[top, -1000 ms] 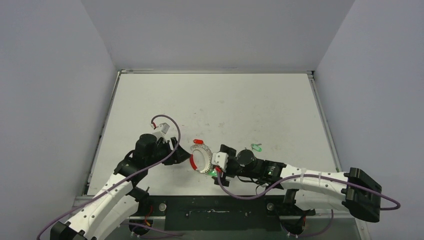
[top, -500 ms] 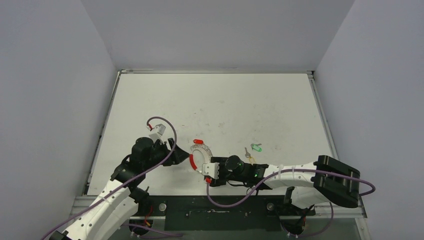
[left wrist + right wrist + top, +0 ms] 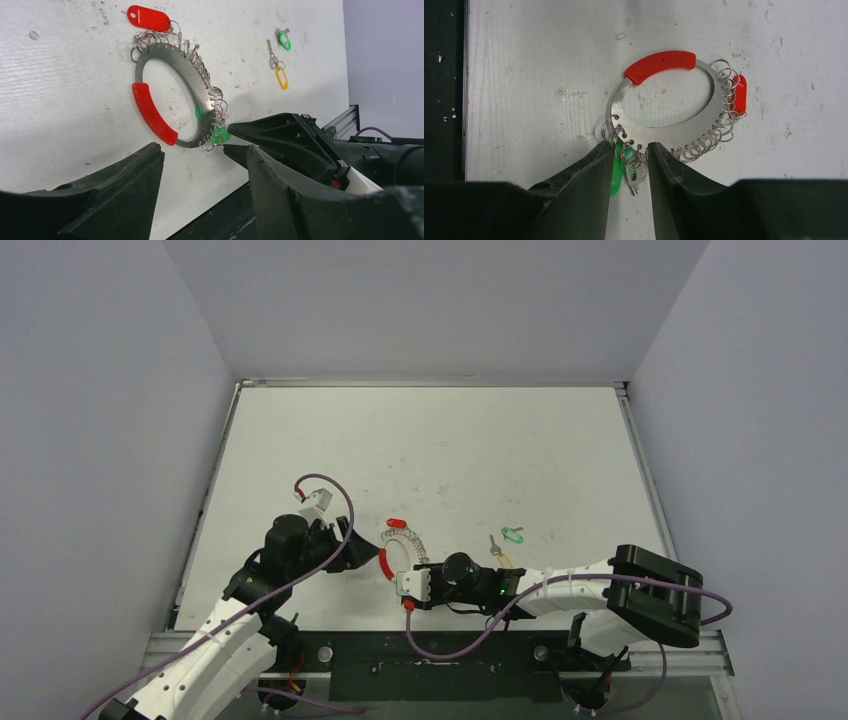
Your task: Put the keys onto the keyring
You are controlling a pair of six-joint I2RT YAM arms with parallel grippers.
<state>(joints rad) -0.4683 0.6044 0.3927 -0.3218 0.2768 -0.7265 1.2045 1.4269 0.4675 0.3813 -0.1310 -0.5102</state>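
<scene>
Right gripper (image 3: 630,146) straddling a key at the keyring's (image 3: 615,105) near rim.
Its jaws stand narrow around a green-headed key (image 3: 616,175) hung on the keyring; whether they pinch it I cannot tell. The left gripper (image 3: 205,150) gapes wide and empty beside the red segment (image 3: 152,114). A red tag (image 3: 148,17) sits at the far rim; yellow key (image 3: 281,77) and loose green key (image 3: 284,39) lie farther right on the table (image 3: 60,100).

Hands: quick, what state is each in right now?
Left hand: open, holding nothing.
Right hand: narrow gap around the key on the ring; grip cannot be told.
</scene>
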